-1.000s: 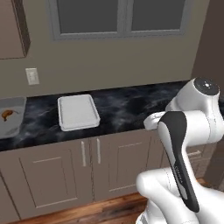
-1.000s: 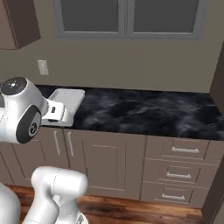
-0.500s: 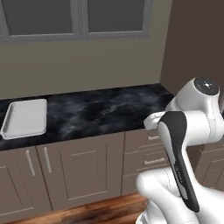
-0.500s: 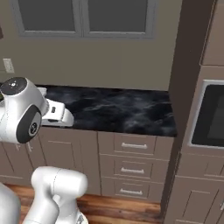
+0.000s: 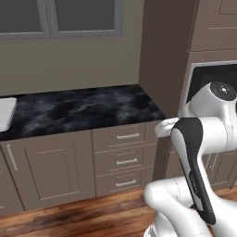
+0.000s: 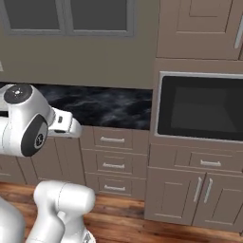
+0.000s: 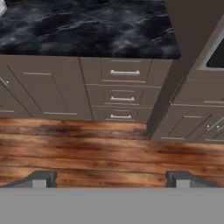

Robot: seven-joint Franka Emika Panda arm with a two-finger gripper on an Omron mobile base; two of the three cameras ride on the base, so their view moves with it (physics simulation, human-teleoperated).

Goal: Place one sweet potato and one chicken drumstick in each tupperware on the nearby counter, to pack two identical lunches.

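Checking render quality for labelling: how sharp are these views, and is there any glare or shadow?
Left base view: soft, counter veins smeared. Right base view: blurry, oven door shows only a dull sheen. Hand view: softest; dark shadow on the floor beneath the cabinets.

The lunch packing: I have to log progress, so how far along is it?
Nothing looks packed. The whitish tray sits at the far left end of the black counter, apparently empty as far as its visible corner shows. The gripper is open and holds nothing, pointing at the wood floor by the drawers. Left: fetching sweet potatoes and drumsticks and filling both containers.
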